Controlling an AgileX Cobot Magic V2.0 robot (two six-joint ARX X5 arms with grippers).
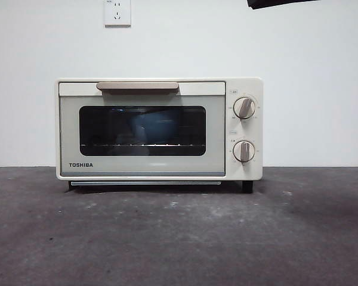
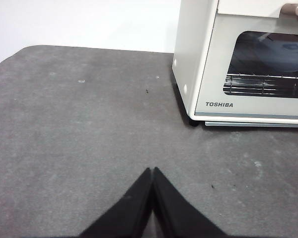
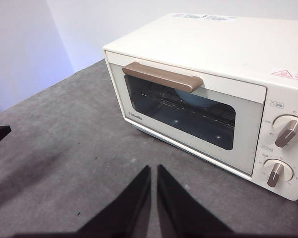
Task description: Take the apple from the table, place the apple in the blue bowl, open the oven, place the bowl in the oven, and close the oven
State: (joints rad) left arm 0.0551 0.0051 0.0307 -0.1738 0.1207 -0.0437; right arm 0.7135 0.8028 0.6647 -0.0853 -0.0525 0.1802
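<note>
The cream-white TOSHIBA oven (image 1: 159,128) stands on the dark grey table (image 1: 179,238) with its door shut. Through the dark glass the blue bowl (image 1: 154,127) shows dimly on the rack inside; it is also seen behind the glass as the blue bowl (image 3: 196,100) in the right wrist view. The apple is hidden. My left gripper (image 2: 153,171) is shut and empty, low over the table to the oven's (image 2: 243,59) left front. My right gripper (image 3: 154,169) is shut and empty, above the table in front of the oven (image 3: 208,84).
The oven has a beige bar handle (image 1: 137,87) and two round knobs (image 1: 244,108) on its right side. A wall socket (image 1: 117,12) sits on the white wall behind. A black arm tip (image 1: 274,3) shows at the top right.
</note>
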